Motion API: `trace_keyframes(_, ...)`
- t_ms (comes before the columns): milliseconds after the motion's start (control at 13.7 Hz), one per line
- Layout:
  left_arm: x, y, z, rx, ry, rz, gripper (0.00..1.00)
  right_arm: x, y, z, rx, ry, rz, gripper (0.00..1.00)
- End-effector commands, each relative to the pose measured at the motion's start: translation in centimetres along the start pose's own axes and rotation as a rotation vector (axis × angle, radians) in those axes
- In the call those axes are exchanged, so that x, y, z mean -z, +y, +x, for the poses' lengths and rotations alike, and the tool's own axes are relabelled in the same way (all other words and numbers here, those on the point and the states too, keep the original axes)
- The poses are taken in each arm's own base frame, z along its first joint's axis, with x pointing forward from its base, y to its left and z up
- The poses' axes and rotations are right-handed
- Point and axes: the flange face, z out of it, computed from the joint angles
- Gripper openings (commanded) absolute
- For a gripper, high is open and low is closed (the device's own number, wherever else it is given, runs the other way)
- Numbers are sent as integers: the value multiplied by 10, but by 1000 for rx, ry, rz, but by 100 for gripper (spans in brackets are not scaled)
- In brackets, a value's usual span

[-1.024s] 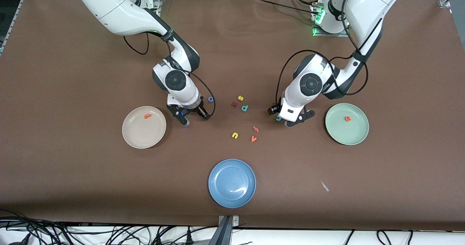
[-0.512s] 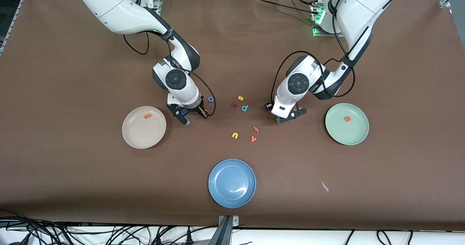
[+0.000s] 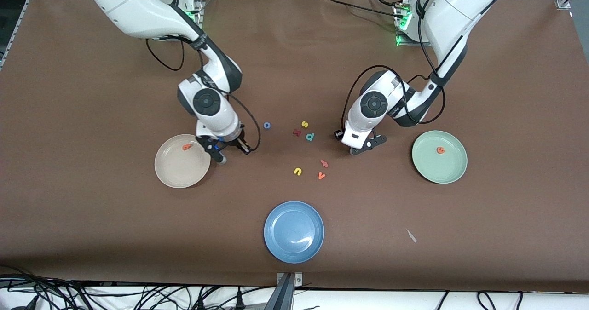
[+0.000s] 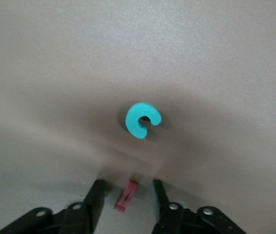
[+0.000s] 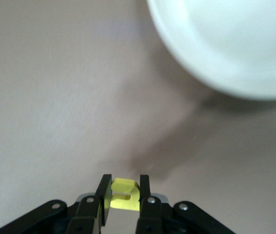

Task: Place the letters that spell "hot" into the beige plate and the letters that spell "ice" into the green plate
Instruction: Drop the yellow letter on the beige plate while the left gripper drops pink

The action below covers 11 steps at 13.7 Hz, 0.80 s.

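Carrying yellow h (image 5: 124, 194), pinched in right gripper (image 5: 123, 192), toward beige plate (image 3: 171, 172).
Red i (image 4: 126, 195) is straddled by left gripper (image 4: 126, 197), jaws spread; closing is needed next.

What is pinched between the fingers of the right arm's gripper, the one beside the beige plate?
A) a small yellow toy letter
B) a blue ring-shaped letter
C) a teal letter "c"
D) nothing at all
A: in the right wrist view the right gripper is shut on a small yellow toy letter, close to the round cream-beige plate, while the blue ring-shaped letter lies loose on the table.
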Motion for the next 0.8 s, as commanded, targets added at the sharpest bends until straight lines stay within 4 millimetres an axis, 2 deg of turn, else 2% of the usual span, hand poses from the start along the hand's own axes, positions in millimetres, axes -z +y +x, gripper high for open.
trace_keyframes(0, -5, 0, -6, 10, 14, 25, 35, 31, 27, 18, 94, 13, -42, 6)
trace_keyframes(220, -5, 0, -8, 6, 14, 28, 29, 48, 41, 45, 200, 25, -68, 7)
trace_keyframes(366, -5, 1, -7, 8, 14, 28, 15, 53, 55, 69, 285, 17, -89, 7)
trace_keyframes(512, -2, 1, -5, 5, 16, 28, 0, 52, 63, 83, 333, 11, -97, 8)
trace_keyframes(732, 7, -3, 3, 5, 20, 43, 0, 47, 64, 83, 322, 5, -101, 38)
